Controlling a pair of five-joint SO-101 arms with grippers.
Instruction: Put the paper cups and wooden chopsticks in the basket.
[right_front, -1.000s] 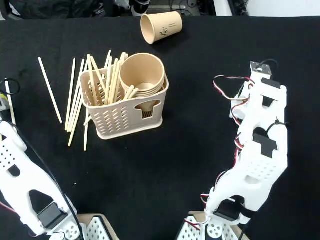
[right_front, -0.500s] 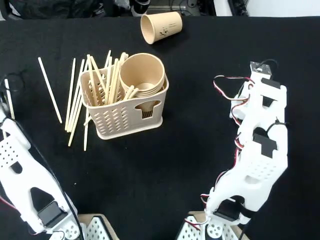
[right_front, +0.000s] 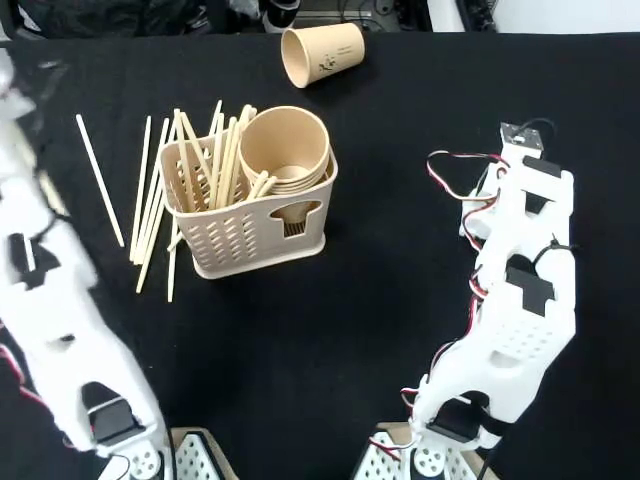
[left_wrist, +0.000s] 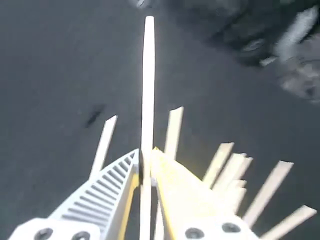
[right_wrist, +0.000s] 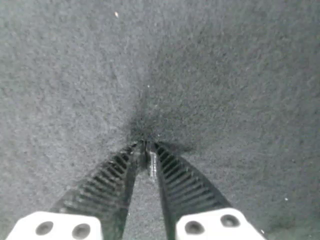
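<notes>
Our left claw (left_wrist: 146, 167) pinches one chopstick (left_wrist: 148, 75), apparently lifted; the right claw (right_wrist: 148, 150) sits closed, empty. Next we carry it above the basket (right_front: 255, 235).

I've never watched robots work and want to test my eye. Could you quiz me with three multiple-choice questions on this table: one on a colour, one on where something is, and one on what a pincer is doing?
1. What colour is the perforated plastic basket?
A. beige
B. blue
C. red

2. Where is the tan paper cup lying on its side?
A. inside the basket
B. on the black tablecloth, beyond the basket
C. on the floor

3. What is the left pincer doing?
A. gaping open and empty
B. shut on a pale wooden chopstick
C. squeezing a cup

Answers:
1 A, because the high view shows the basket's walls are beige.
2 B, because the cup rests on the cloth past the basket, near the table's far edge.
3 B, because the left wrist view shows the jaws closed with the stick between them.
</notes>
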